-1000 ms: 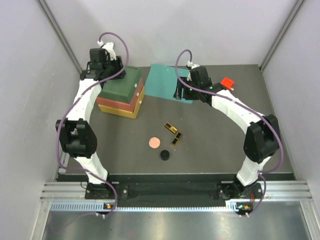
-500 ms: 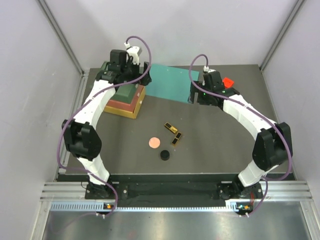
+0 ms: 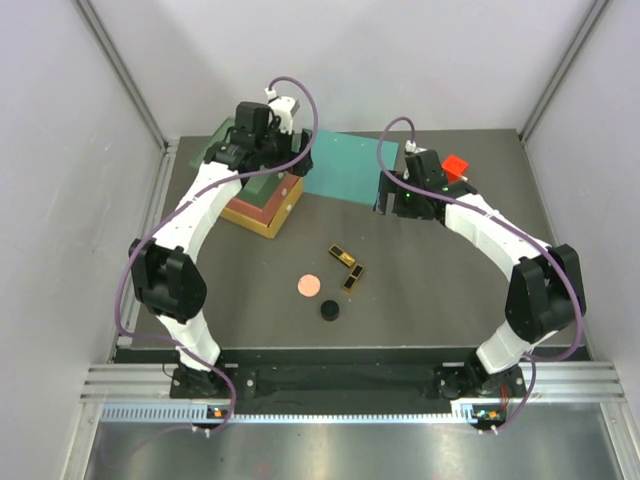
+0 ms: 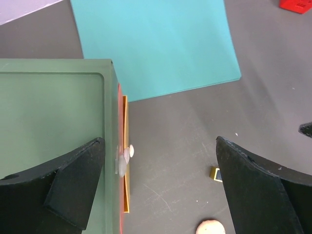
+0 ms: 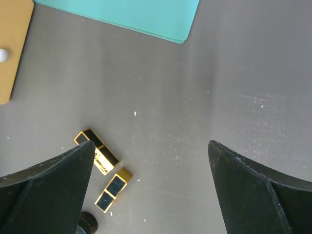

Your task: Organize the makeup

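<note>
The dark table (image 3: 430,300) carries the black-and-gold cases (image 3: 341,255), pink disc (image 3: 308,286) and black jar (image 3: 329,311) together, nearer my bases than both tools; left tool (image 4: 165,195) and right tool (image 5: 153,195) gape, empty.

Claw (image 5: 151,145) is spread wide over the dark table (image 5: 195,97). Two black-and-gold cases (image 5: 97,150) (image 5: 113,189) sit just beside each other at the near left. A black jar (image 5: 87,222) peeks in nearer still, with a teal mat (image 5: 122,14) at the far edge.
</note>
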You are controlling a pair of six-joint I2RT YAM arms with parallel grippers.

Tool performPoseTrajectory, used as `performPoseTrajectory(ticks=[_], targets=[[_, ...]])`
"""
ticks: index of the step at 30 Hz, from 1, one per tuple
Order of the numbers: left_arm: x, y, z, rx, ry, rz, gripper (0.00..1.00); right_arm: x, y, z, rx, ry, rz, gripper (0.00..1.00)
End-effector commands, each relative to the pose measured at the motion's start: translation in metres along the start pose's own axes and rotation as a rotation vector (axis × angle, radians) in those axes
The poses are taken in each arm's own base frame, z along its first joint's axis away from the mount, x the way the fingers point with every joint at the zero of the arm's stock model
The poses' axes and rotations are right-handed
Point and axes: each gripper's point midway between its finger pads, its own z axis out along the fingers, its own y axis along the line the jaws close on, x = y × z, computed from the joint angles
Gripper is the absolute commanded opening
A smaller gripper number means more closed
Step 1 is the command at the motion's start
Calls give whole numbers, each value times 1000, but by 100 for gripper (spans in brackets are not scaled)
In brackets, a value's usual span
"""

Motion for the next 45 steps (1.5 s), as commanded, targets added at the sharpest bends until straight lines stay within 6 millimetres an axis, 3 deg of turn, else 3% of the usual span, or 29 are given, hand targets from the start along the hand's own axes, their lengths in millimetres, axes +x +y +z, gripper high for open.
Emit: performPoseTrajectory(ticks=[1,6,11,16,20,22,23,24,27,28,29,30,33,40,45], targets=[[-3,6,-10,-83,8,11,99,-19,11,-10,-49,-62,11,99],[-14,38,-16,-248,-17,-11,99,-15,19,-8,-95,-48,8,100],[-29,50,-24,-284,-63,-57,99,-18,35,-9,-157,-68,-16,100],[-47,64,-41,-300,-118,-86,99,-22,77,-10,-291,-66,-53,100],[-50,78,-55,-339,-133,-95,99,-23,114,3,-440,-30,-1,100],[-46,87,-59,-356,-128,-103,92,-27,138,4,-545,-24,36,100],[-46,89,-63,-360,-133,-106,87,-24,145,14,-568,-4,55,100],[-40,93,-63,-365,-120,-111,71,-33,164,10,-653,-9,89,100],[-33,101,-67,-386,-111,-123,37,-34,191,22,-752,50,172,100],[-32,102,-68,-389,-109,-125,17,-41,203,22,-799,31,183,100],[-30,103,-68,-392,-106,-125,7,-40,208,33,-817,48,210,100],[-25,105,-67,-399,-94,-129,1,-40,218,31,-862,80,261,98],[-18,108,-64,-405,-75,-133,0,-45,240,38,-968,110,355,87],[-3,117,-56,-419,-37,-148,0,-53,265,53,-1071,141,481,52],[6,125,-53,-447,-7,-165,0,-51,275,60,-1091,173,531,40]])
